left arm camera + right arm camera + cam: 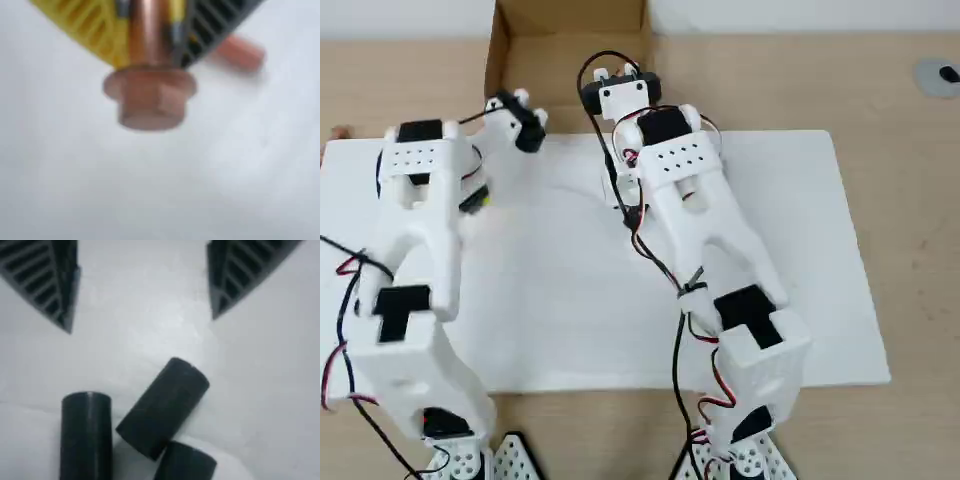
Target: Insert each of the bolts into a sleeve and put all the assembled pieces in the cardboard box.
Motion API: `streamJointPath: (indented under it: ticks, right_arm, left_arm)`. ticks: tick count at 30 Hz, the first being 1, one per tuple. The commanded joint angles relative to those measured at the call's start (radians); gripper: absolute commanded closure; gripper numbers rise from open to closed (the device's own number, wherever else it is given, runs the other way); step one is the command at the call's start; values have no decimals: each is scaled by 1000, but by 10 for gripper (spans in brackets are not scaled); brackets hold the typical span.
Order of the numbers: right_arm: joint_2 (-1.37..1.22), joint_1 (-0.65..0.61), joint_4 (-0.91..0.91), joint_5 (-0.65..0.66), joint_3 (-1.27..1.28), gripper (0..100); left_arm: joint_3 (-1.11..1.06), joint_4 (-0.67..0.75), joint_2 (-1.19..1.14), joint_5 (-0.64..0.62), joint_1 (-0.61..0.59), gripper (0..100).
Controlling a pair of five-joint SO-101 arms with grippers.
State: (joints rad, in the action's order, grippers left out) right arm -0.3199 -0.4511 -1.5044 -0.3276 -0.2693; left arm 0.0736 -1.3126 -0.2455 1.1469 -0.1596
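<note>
My left gripper [150,60], with one yellow and one black finger, is shut on the shank of a copper bolt [150,100], whose hexagonal flanged head hangs just above the white mat. A second copper bolt [241,51] lies on the mat just behind it. My right gripper [142,310] is open, its black fingers [60,287] spread wide above the mat. Three black sleeves lie close before it: one slanted [162,407], one straight [86,435] and one partly cut off [187,462]. The cardboard box [570,40] stands open at the table's far edge.
A white mat [800,280] covers most of the wooden table. The left arm [415,220] stands over the mat's left part, with the right arm [700,210] over its middle. The mat is bare to the right of the right arm.
</note>
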Motion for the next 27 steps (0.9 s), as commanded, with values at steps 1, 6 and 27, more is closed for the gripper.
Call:
streamJointPath:
  ticks: [1,6,27]
  right_arm:
    - [61,-21,8,-11,2,786]
    - [58,-21,29,-5,2,786]
    - [56,-39,413,-3,341,786]
  left_arm:
    - [66,-77,179,-5,35,991]
    - [63,-172,331,-84,35,991]
    - [-407,-210,1159,-244,68,990]
